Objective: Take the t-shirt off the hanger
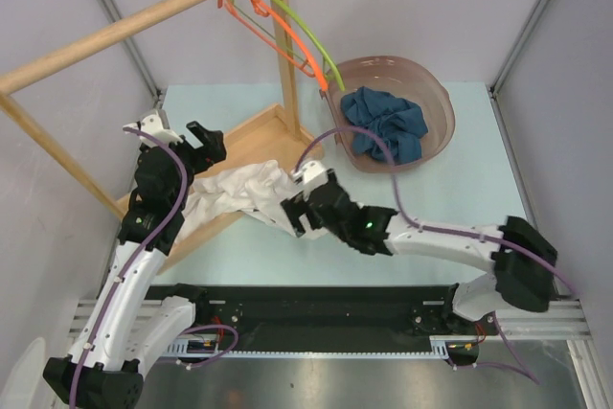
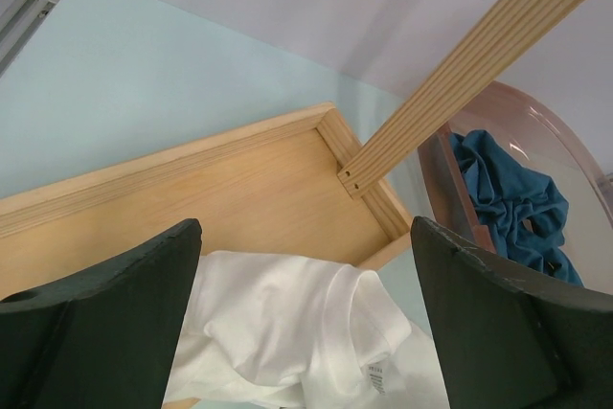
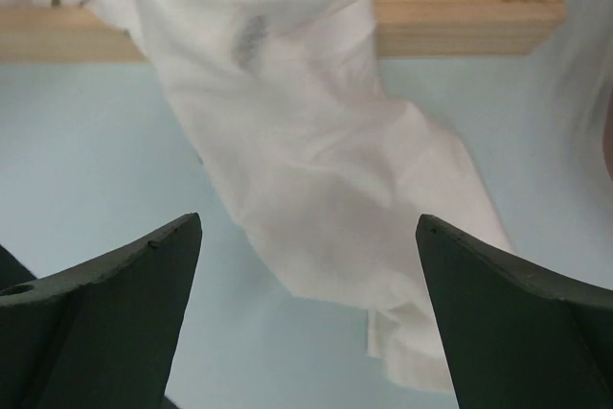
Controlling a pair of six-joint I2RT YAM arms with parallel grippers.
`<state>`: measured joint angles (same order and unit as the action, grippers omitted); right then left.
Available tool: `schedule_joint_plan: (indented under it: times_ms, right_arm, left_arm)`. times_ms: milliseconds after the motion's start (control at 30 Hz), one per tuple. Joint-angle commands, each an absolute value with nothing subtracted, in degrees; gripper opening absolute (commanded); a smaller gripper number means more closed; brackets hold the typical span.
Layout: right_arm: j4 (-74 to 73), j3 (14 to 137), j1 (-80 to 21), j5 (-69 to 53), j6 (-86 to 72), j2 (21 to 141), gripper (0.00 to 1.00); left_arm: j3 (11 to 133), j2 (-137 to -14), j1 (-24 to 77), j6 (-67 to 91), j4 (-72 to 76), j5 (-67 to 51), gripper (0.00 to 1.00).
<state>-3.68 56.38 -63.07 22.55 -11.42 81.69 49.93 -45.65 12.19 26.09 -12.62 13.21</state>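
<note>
Right gripper [image 3: 306, 222]: mine, spread wide, empty.
Left gripper [image 2: 305, 227]: apart, empty too.
Crumpled white fabric t-shirt [image 3: 316, 141]: probably soft, light, limp; I'd pinch a bunched fold.

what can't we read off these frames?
- Top external: the left arm covers the left end of the white t-shirt; the right end effector covers its right end.
- Left wrist: label too small to read; bottom edge cuts off the shirt's lower part.
- Right wrist: the shirt's upper end is blurred and leaves the top edge.
- Top external: blue cloth in the basin is crumpled; garment type unclear.
</note>
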Motion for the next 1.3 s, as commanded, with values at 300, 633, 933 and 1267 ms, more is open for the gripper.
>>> schedule_joint_plan:
  times_ms: [300,633,933,1267]
  right_arm:
    - [18.35,68.28,-73.74,34.36,17.83,110.89,1.00]
    - [28.38,78.04,-73.74,45.96,27.86,126.11,1.00]
    - [37.17,80.42,-73.39,55.89,33.22,130.87,0.93]
    - [44.97,78.05,-72.51,58.96,36.64,128.15,0.21]
  left_arm:
    - [49.66,-45.53,11.69,26.37,-10.72,12.74,0.95]
    - [49.66,-45.35,11.69,26.28,-10.90,12.74,0.95]
    - [49.66,-45.26,11.69,26.37,-10.81,12.39,0.95]
    - [49.57,-45.35,11.69,26.46,-10.72,12.22,0.95]
